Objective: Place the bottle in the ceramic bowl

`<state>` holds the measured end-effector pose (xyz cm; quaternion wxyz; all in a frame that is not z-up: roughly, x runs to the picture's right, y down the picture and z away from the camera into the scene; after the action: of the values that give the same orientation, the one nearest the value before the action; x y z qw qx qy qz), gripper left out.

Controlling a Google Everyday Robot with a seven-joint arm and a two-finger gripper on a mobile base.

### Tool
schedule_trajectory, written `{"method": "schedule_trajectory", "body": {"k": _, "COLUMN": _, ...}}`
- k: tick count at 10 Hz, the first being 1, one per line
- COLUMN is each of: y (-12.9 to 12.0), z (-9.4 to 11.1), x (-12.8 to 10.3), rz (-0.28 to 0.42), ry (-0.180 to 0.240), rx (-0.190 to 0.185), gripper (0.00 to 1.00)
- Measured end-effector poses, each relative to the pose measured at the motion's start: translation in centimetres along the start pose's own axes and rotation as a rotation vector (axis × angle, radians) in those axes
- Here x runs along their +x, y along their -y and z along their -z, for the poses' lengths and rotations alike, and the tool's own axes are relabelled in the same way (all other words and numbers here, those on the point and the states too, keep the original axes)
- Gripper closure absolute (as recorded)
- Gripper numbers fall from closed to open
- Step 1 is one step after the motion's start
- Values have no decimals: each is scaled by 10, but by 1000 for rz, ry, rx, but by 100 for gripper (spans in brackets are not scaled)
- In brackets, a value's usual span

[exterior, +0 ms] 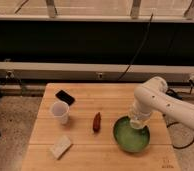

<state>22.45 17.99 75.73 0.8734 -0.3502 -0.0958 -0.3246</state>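
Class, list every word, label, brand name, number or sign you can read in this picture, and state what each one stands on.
No text can be read anywhere.
A faint dark mark on the wooden table near its front right corner is too blurred to read.
The bottle, at the gripper over the green ceramic bowl, shows no readable label.
The white cup and black phone show none.

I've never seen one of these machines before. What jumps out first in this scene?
The big white robot arm reaches in from the right, its gripper holding a clear bottle just over the green ceramic bowl at the front right of the wooden table. To the left sit a white cup, a black phone, a small reddish-brown item and a pale sponge.
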Motion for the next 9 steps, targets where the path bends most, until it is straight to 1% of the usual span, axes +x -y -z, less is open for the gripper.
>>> {"method": "schedule_trajectory", "body": {"k": 1, "y": 4, "z": -8, "x": -3, "rz": 34, "ry": 4, "rx": -67, "gripper": 68}}
{"method": "schedule_trajectory", "body": {"k": 2, "y": 3, "z": -12, "x": -9, "rz": 86, "ry": 16, "rx": -109, "gripper": 78}}
{"method": "schedule_trajectory", "body": {"k": 3, "y": 2, "z": -16, "x": -14, "rz": 148, "ry": 22, "rx": -140, "gripper": 90}}
{"method": "schedule_trajectory", "body": {"k": 4, "y": 2, "z": -18, "x": -21, "rz": 182, "ry": 30, "rx": -158, "gripper": 96}}
{"method": "schedule_trajectory", "body": {"k": 5, "y": 2, "z": -20, "x": -26, "rz": 224, "ry": 32, "rx": -178, "gripper": 100}}
{"method": "schedule_trajectory", "body": {"k": 7, "y": 1, "z": -24, "x": -37, "rz": 312, "ry": 43, "rx": -215, "gripper": 100}}
{"method": "schedule_trajectory", "body": {"k": 8, "y": 0, "z": -25, "x": -43, "rz": 343, "ry": 51, "rx": -223, "gripper": 100}}
{"method": "schedule_trajectory", "body": {"k": 9, "y": -1, "z": -23, "x": -48, "rz": 392, "ry": 52, "rx": -226, "gripper": 100}}
